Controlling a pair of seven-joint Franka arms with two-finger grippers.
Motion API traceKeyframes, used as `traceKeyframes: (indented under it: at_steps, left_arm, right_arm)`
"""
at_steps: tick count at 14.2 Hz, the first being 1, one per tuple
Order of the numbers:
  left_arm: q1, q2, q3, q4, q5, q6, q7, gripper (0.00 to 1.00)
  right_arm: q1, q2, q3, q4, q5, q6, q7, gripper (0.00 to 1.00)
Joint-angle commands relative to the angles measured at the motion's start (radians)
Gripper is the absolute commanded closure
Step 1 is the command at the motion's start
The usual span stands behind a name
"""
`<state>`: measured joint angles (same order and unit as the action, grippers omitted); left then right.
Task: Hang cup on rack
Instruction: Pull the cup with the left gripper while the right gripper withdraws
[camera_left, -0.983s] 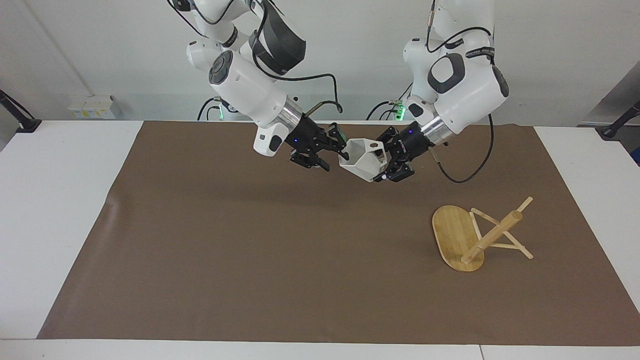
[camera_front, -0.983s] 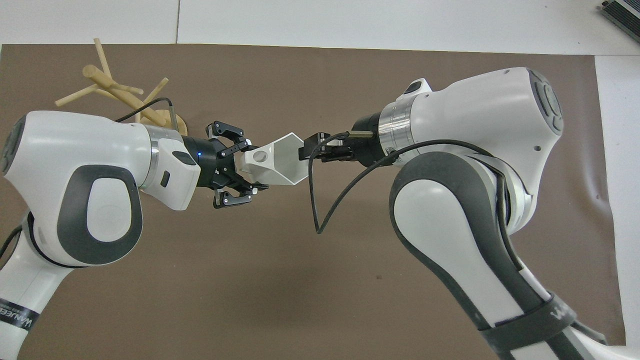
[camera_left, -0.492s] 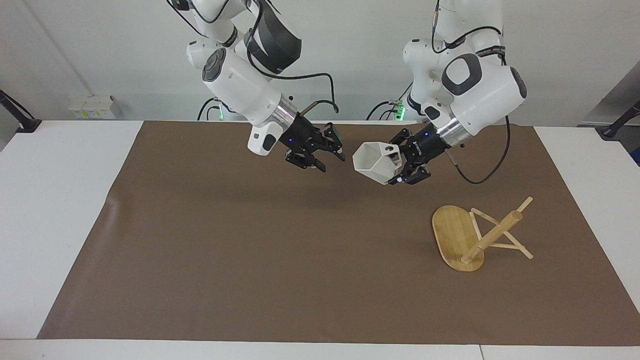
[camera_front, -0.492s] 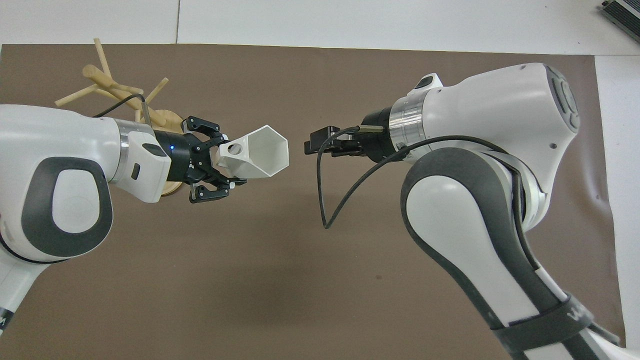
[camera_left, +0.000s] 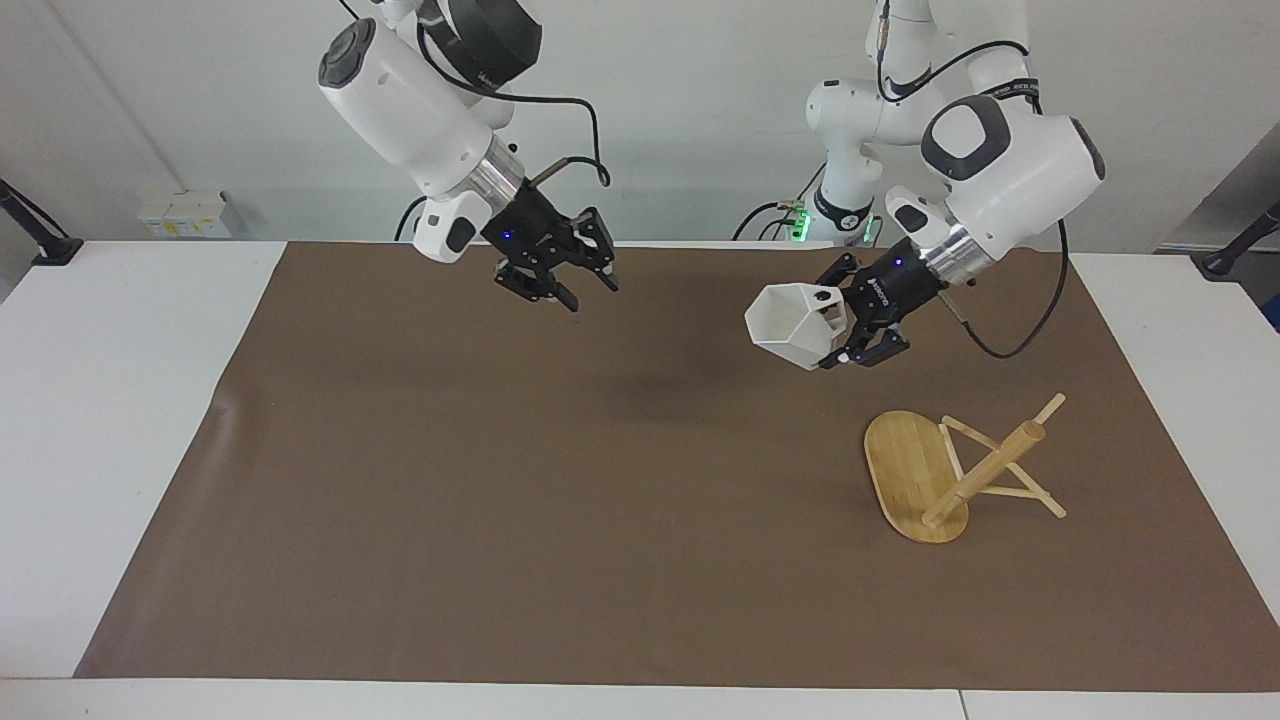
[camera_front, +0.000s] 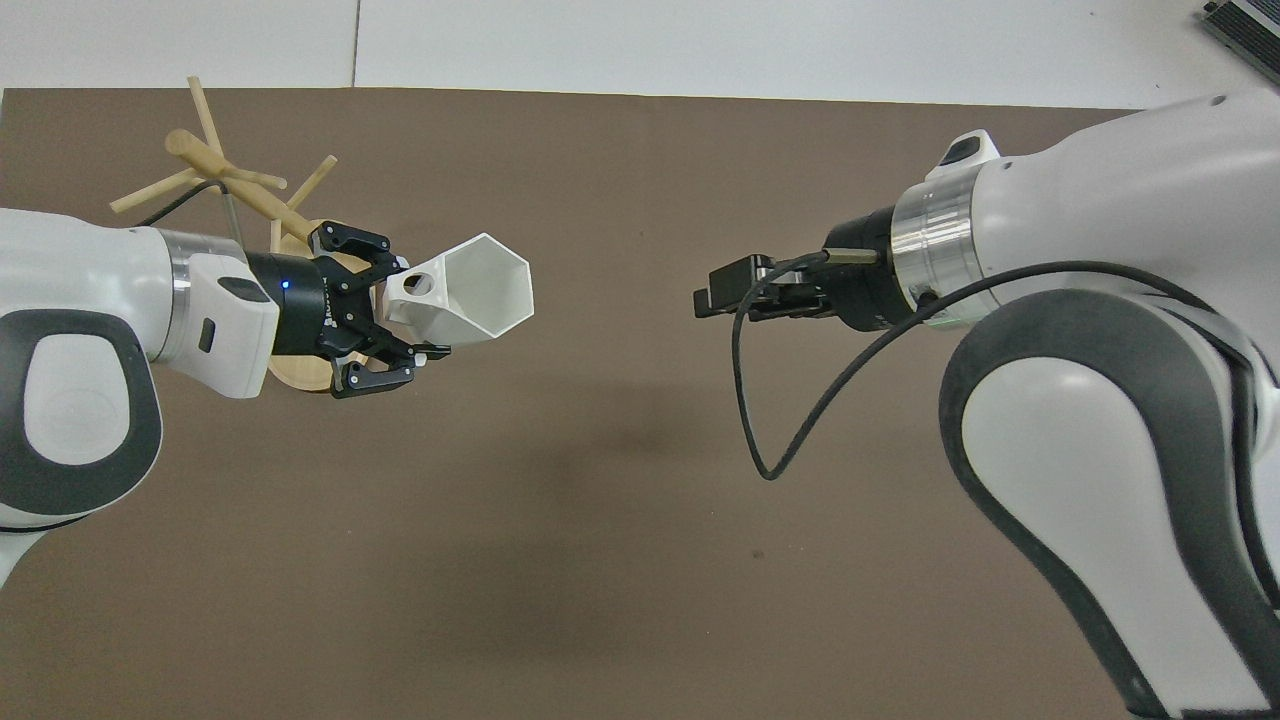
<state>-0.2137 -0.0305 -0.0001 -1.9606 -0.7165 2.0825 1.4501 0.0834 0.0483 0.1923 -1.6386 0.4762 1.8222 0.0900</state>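
Left gripper (camera_left: 858, 325) gripping the cup (camera_left: 793, 325) across its body, mouth turned sideways, in the air right of centre in the facing frame. Right gripper (camera_left: 565, 280) waiting upper left of centre over the mat (camera_left: 500, 500), fingers spread, holding nothing. Rack (camera_left: 950, 470) on the mat at lower right, well apart from the cup.

Likely failures: pivoting of the cup in the wide grip across its body; a thin slanting peg missing the handle hole or fouling the fingertips beside it; a sideways nudge tipping the light rack.

Overhead only: handle hole open beside the fingertips. There, false overlap of left gripper and rack base. Facing only: the clear gap between cup and rack, and the spread of the right fingers.
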Motion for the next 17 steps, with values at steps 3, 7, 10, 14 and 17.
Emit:
traceKeyframes:
  at_steps: [3,7,10,14,17]
  left_arm:
    - [-0.001,-0.037,-0.008,-0.034,0.132,0.01,-0.187,1.0]
    - [-0.001,-0.037,-0.006,-0.047,0.166,0.04,-0.283,1.0]
    - [0.004,-0.037,-0.006,-0.046,0.212,0.048,-0.325,1.0]
    - [0.013,-0.035,-0.008,-0.046,0.259,0.062,-0.419,1.0]
    - [0.013,-0.035,-0.008,-0.046,0.311,0.063,-0.513,1.0]
  right_arm:
    - [-0.112,-0.077,0.004,-0.015,-0.125,-0.128,0.014,0.45]
    - [-0.194,-0.091,0.004,-0.015,-0.289,-0.15,0.013,0.45]
    - [-0.227,-0.091,0.004,-0.02,-0.385,-0.149,0.013,0.45]
    - [-0.263,-0.113,0.004,-0.073,-0.429,-0.115,0.011,0.42]
    - [-0.269,-0.149,0.004,-0.147,-0.45,-0.066,0.008,0.41]
